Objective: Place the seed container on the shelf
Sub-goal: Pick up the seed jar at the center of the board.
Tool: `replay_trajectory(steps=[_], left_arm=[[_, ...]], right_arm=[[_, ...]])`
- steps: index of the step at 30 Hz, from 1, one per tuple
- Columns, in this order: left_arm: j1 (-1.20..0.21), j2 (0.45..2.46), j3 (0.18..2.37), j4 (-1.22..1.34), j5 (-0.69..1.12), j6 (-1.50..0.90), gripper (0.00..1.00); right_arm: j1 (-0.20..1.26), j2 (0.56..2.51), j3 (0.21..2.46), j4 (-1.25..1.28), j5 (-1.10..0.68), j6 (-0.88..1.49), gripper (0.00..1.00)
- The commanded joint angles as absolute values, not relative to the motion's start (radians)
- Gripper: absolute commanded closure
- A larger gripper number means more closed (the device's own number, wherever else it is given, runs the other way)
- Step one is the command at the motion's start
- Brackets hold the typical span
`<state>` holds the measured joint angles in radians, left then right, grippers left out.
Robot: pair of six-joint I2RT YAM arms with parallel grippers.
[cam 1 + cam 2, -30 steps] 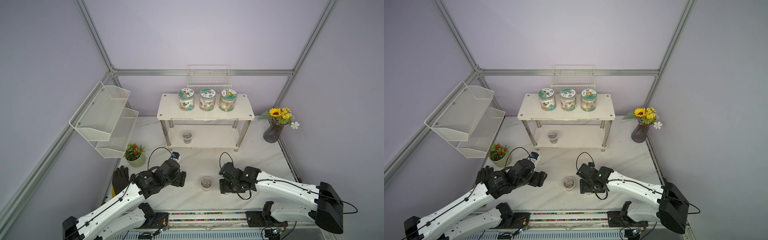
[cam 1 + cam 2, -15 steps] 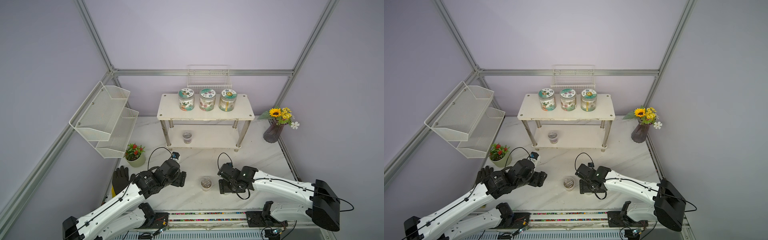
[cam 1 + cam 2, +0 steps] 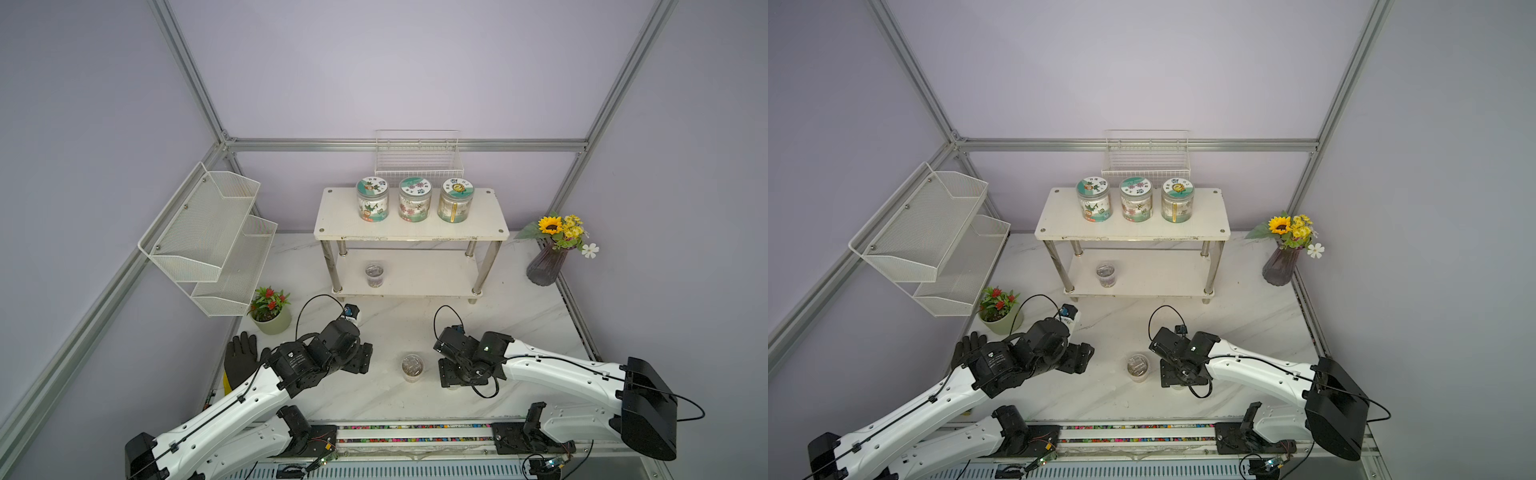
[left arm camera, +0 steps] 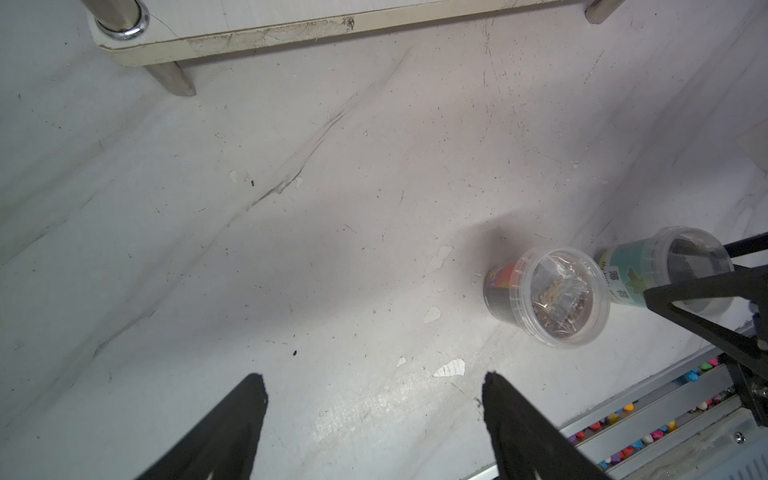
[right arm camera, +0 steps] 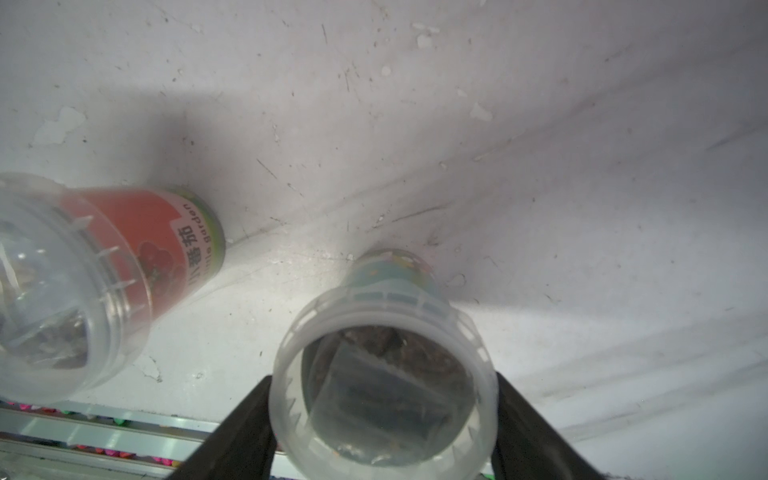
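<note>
While the right gripper [image 5: 384,395] sits low at the front edge of the table [image 3: 395,324], its two black fingers bracket the lid of the teal seed container [image 4: 640,270]. They are closing in on the rim from both sides, not yet closed on it. The cup bottom reads as on the tabletop, not lifted. Step in hand, I'd say: secure the grasp, then lift. To do it well: hold at the rim where the cup is widest, squeeze lightly since thin clear plastic probably flexes, go straight up, keep it upright. The red seed container [image 3: 412,366] stands just beside it, apart, so no sideways swing at first. Container look: small tapered clear cup, teal printed label, clear ridged snap lid, dark soil-like fill and what looks like a packet inside. The left gripper [image 4: 374,386] hovers over bare table nearby, jaws wide, holding nothing. Farther back is the shelf [image 3: 478,226], white, two tiers, chrome legs. Its lower board has one small cup [image 3: 375,274] near the end on the left arm's side, the rest free. I'd enter from the front, low, under the top board. The top board carries three jars [image 3: 414,199] in a row, front strip free. Behind, a wire basket [image 3: 419,158] hangs on the back wall.
</note>
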<state>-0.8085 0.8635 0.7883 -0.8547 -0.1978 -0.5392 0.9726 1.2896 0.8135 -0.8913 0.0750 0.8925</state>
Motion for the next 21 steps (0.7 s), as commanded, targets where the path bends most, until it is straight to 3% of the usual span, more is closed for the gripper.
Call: replay_trajectory(steps=[1,11,21], left_arm=[[-0.816,0.844,0.788,-0.849,-0.208,-0.541,0.17],[-0.849,0.806,0.833,-0.843,-0.206,-0.462,0.16],[-1.216,0.816,0.814,-0.63,-0.435,-0.175,0.1]], right_arm=[[0.979,1.275,0.834,-0.914,0.098,0.891,0.27],[0.98,1.195,0.933,-0.952,0.096,0.878,0.3],[0.977,1.186,1.077,-0.926,0.033,0.812,0.3]])
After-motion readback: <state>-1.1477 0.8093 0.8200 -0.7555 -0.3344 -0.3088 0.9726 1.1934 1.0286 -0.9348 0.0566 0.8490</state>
